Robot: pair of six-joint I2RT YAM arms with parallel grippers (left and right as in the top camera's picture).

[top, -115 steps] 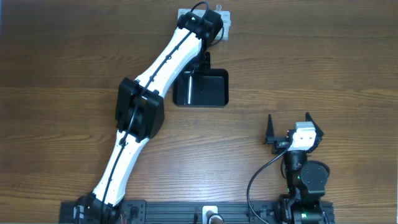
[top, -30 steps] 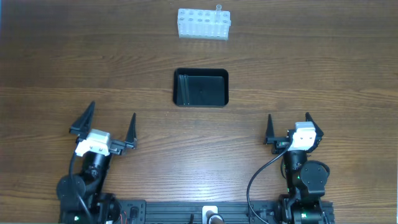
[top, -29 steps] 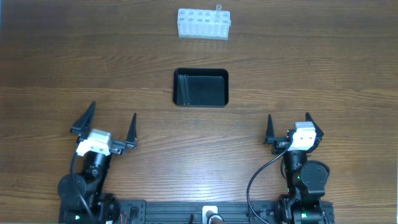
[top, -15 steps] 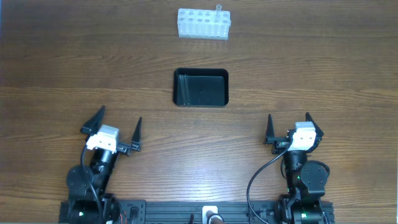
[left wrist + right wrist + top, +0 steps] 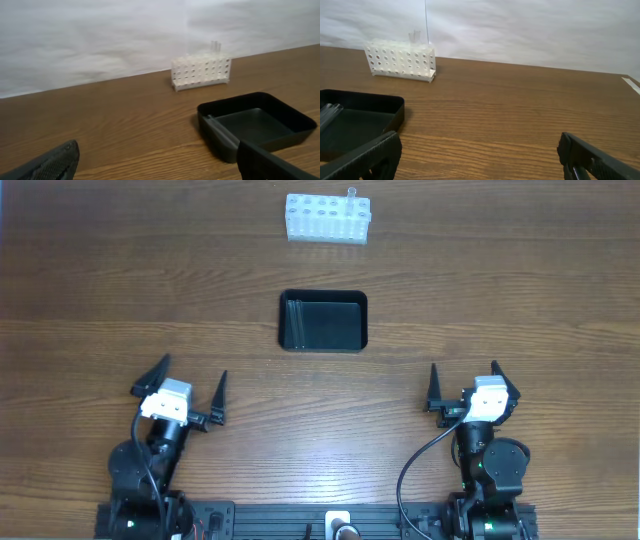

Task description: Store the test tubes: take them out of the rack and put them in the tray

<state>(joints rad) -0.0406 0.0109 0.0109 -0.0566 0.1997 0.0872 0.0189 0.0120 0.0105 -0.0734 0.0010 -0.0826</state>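
From the top view, the test tube rack (image 5: 328,218) stands at the far edge of the table. I can make out one test tube (image 5: 352,193) upright at its right end, and the other holes look empty. The black tray (image 5: 323,294) sits nearer, well apart from the rack, with clear tubes (image 5: 293,322) lying along its left wall; how many I cannot tell. My left gripper (image 5: 196,366) and right gripper (image 5: 464,366) are both parked near their bases, fingers spread and holding nothing.

The left wrist view looks at the rack with that lone tube, and at the tray in front of it with glass against one wall. The right wrist view shows the same from the other side.

I judge the job nearly done, with one tube left to fetch.

A few seconds back the left arm was stretched out to the rack; it has since folded home and nudged slightly toward the middle. The right arm has not moved.
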